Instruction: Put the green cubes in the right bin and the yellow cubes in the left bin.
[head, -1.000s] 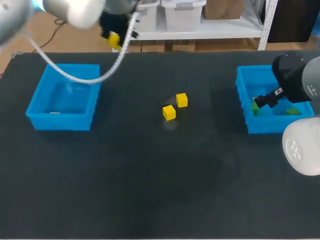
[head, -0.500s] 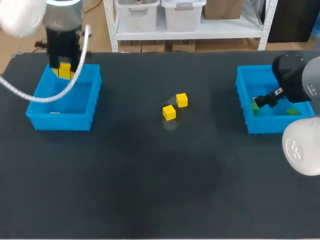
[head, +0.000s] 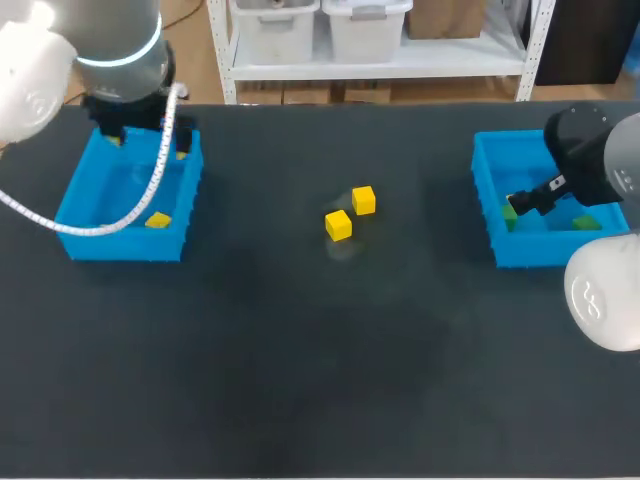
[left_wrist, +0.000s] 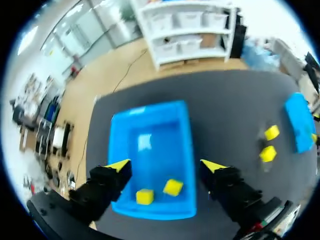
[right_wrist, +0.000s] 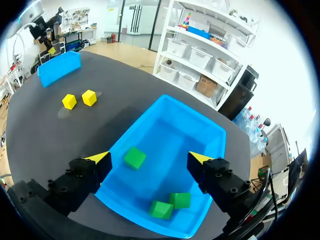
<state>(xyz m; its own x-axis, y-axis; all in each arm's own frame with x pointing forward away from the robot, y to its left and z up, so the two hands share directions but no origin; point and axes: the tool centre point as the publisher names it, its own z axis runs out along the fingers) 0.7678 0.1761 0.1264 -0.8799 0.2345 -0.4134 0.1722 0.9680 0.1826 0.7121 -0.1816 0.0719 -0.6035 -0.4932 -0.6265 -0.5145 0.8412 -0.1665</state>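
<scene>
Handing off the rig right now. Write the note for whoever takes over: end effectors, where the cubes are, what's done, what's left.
Left end effector: open, empty, above the left bin.
Right end effector: open, empty, above the right bin.
Left bin holds two yellow cubes.
Right bin holds three green cubes.
Two more yellow cubes sit close together mid-table.
Done: no green cubes outside the right bin in view; two yellow ones binned.
Left: move the two mid-table yellow ones into the left bin.
</scene>
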